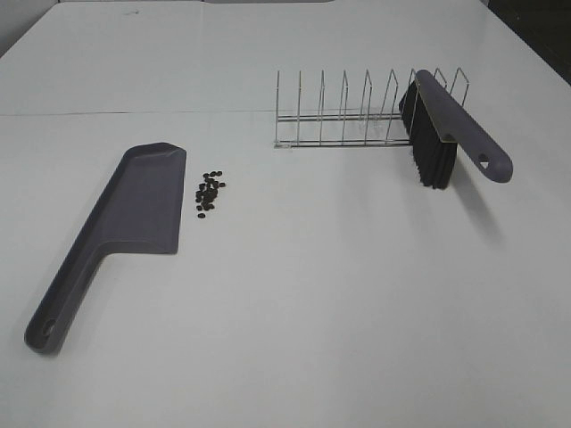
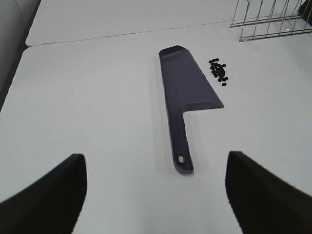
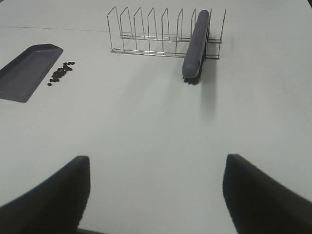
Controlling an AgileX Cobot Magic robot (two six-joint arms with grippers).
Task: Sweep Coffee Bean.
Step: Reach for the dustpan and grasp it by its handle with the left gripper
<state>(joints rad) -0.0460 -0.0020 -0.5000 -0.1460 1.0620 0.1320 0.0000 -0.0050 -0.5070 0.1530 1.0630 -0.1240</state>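
The coffee beans (image 1: 209, 192) lie in a small dark cluster on the white table, just right of the grey dustpan (image 1: 134, 209), which lies flat with its handle toward the front left. The grey brush (image 1: 451, 125) with black bristles leans in the right end of the wire rack (image 1: 357, 111). Neither gripper shows in the exterior high view. In the left wrist view my left gripper (image 2: 156, 158) is open and empty, short of the dustpan (image 2: 187, 83) handle, with the beans (image 2: 219, 72) beyond. In the right wrist view my right gripper (image 3: 157, 158) is open and empty, well short of the brush (image 3: 196, 44).
The right wrist view also shows the wire rack (image 3: 146, 34), the beans (image 3: 61, 73) and the dustpan (image 3: 27, 70) off to one side. A seam between two tabletops (image 1: 134, 114) runs across behind the dustpan. The rack's corner shows in the left wrist view (image 2: 273, 19).
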